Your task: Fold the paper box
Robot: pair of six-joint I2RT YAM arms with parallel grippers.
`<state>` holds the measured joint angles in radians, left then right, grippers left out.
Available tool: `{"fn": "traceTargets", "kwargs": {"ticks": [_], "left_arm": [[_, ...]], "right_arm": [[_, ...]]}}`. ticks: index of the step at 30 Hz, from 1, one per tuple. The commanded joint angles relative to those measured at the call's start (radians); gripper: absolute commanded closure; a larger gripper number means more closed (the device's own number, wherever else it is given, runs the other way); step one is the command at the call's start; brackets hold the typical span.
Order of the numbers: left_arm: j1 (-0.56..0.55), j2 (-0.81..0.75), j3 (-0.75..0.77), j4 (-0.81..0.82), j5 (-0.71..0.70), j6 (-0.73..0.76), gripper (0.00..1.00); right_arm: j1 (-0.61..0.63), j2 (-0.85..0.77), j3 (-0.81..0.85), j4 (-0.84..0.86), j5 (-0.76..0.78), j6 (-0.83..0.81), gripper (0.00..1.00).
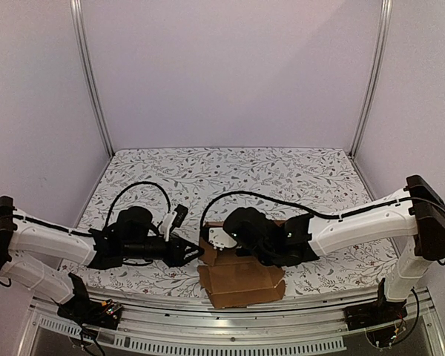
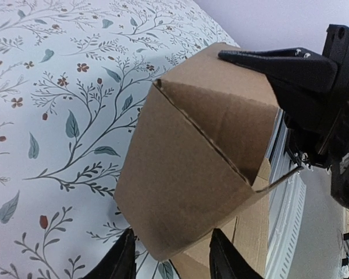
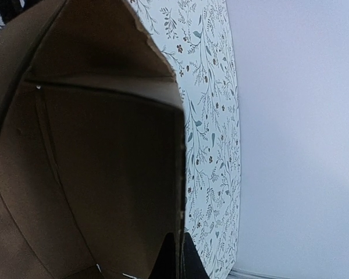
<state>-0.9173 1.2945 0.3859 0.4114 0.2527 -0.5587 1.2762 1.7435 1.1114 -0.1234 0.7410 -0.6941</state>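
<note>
The paper box (image 1: 241, 278) sits at the near edge of the floral table cover (image 1: 282, 170), between your two arms and reaching just over the edge of the metal rail (image 1: 245, 325). From above, part of it lies flat and brown toward you, while the far part disappears under the wrists. The left wrist view shows creased panels already standing and meeting at a sharp corner, so a wall and a side flap are up. The right wrist view looks into a hollow with walls on several sides. By my reading you are mid-fold: the body is taking shape, but the top is open, the near panel is not yet raised and no tabs look tucked. Your right gripper (image 3: 179, 258) has its fingers drawn nearly together on the edge of an upright wall, and it appears to be pinching it. The left wrist view shows one of its black fingers lying along that panel's top edge. Your left gripper (image 2: 174, 261) is spread fairly wide, its fingers straddling the box's lower corner without clearly pressing it.
</note>
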Motion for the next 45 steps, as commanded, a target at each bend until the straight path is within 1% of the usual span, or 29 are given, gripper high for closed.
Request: {"fn": "traceTargets", "kwargs": {"ticks": [1, 8, 16, 25, 31, 45], "left_arm": [[-0.029, 0.027, -0.008, 0.057, -0.083, 0.004, 0.57], [-0.065, 0.063, 0.008, 0.084, -0.164, 0.024, 0.53], [-0.122, 0.074, 0.031, 0.087, -0.222, 0.042, 0.48], [-0.185, 0.080, 0.023, 0.076, -0.312, 0.039, 0.46], [-0.218, 0.072, 0.016, 0.059, -0.334, 0.029, 0.46], [-0.239, -0.007, -0.002, -0.014, -0.368, 0.020, 0.45]], "right_arm": [[0.010, 0.029, 0.016, -0.026, 0.020, 0.035, 1.00], [0.025, 0.043, 0.028, -0.043, 0.029, 0.054, 1.00], [0.043, 0.078, 0.052, -0.064, 0.101, 0.080, 1.00], [0.062, 0.096, 0.054, -0.066, 0.161, 0.093, 1.00], [0.072, 0.103, 0.042, -0.053, 0.189, 0.094, 1.00], [0.073, 0.065, 0.054, -0.082, 0.148, 0.120, 1.00]]}}
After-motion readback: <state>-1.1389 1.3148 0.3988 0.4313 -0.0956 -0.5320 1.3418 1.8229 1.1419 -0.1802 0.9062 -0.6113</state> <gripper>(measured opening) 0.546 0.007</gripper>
